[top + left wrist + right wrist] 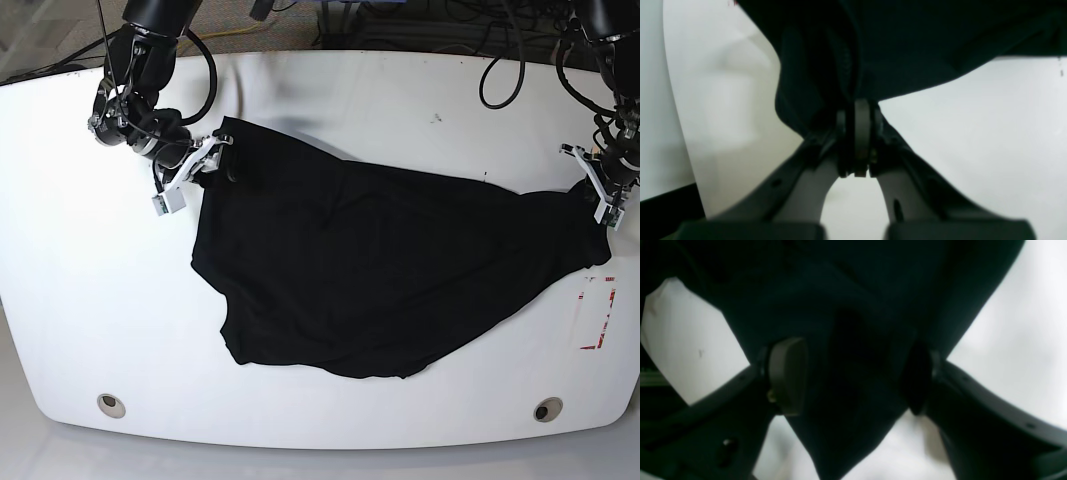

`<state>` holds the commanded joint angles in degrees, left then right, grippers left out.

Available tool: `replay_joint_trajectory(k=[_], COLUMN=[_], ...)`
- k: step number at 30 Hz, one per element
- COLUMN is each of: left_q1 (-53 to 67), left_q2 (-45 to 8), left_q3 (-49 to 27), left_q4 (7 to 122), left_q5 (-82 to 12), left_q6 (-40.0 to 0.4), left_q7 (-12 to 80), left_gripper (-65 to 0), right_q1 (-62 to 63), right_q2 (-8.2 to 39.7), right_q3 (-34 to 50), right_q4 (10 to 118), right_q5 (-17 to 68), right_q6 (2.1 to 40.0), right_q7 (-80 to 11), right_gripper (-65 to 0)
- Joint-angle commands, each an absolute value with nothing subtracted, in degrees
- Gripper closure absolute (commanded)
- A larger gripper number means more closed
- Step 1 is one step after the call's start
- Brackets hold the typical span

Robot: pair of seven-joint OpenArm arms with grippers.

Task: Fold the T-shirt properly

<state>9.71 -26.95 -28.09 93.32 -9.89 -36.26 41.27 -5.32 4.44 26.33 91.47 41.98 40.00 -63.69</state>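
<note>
1. T-shirt (pixel 380 270): plain black, soft thin fabric, no print visible. It lies spread and rumpled across the middle of the white table (pixel 330 100) in the base view, extending between the two grippers.
2. Outline: irregular, roughly a wide wedge. The broadest and deepest part is at frame left and centre; it narrows to a point at the right edge of the frame. The lower hem sags in a curve toward the bottom centre, with loose folds along the lower left.
3. Long axis: runs left to right across the base view, sloping slightly down from the upper-left corner of the cloth to the pinched tip at right.
4. Right gripper (pixel 215 160): at the upper left of the base view, at the upper-left corner of the T-shirt. The right wrist view shows its pads (pixel 786 375) set fairly wide apart, with the black cloth (pixel 853 373) lying loose beneath them, not gripped.
5. Left gripper (pixel 592 190): at the right edge of the base view, at the narrow tip of the T-shirt. The left wrist view shows the fingers (pixel 862 133) pressed narrowly together, black fabric (pixel 907 43) caught at their tips and fanning out toward the top of the frame.
6. Small red-and-white label (pixel 597 315) on the table, lower right, just below the left gripper.
</note>
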Motion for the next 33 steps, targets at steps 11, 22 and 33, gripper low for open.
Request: replay_joint_trajectory(k=[11, 22, 33], left_q1=[9.7, 9.7, 9.7], left_q2=[-26.9, -26.9, -26.9], left_q3=[-28.2, -28.2, -28.3], left_q4=[93.5, 93.4, 93.7], left_q5=[-9.9, -9.9, -10.2], left_q6=[-36.3, -36.3, -37.9], left_q7=[41.3, 41.3, 41.1], left_gripper=[0.0, 0.0, 0.0], right_q1=[-3.8, -4.1, -16.3], right_q2=[4.8, 5.0, 5.8], right_q3=[22.9, 22.8, 23.3], right_q4=[85.5, 88.0, 109.8], right_q5=[41.9, 42.0, 42.3], right_q6=[40.0, 40.0, 40.0], right_q7=[-61.8, -60.8, -65.3], right_gripper=[-25.4, 0.0, 0.0])
